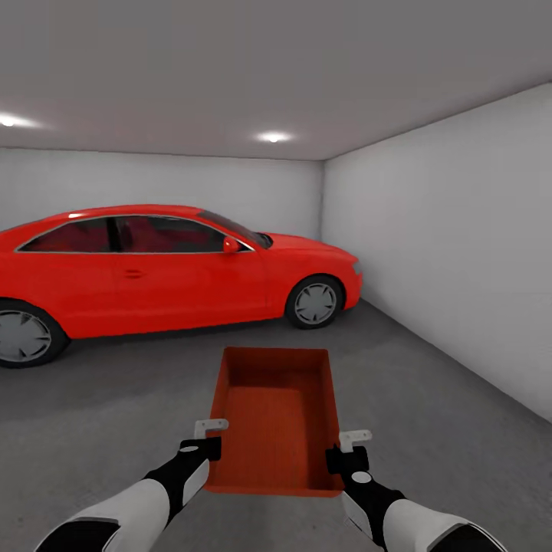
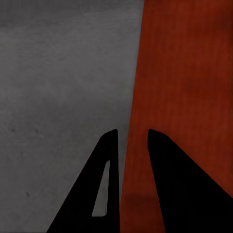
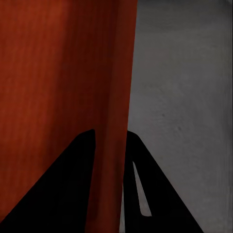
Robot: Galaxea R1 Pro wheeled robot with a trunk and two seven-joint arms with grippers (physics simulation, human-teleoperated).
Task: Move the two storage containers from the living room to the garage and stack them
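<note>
One orange-red storage container (image 1: 277,414) is held low in front of me over the dark grey garage floor (image 1: 115,399), open side up and nothing inside. My left gripper (image 1: 215,449) is shut on its left wall near the close end. In the left wrist view the fingers (image 2: 165,184) straddle that wall (image 2: 189,87). On the opposite side, my right gripper (image 1: 336,460) is shut on the right wall. In the right wrist view the container wall (image 3: 111,97) runs between the two fingers (image 3: 73,184).
A red car (image 1: 153,268) stands across the garage ahead and to the left. A plain white wall (image 1: 460,291) runs along the right side, and the back wall (image 1: 192,180) lies behind the car. Open concrete lies between me and the car.
</note>
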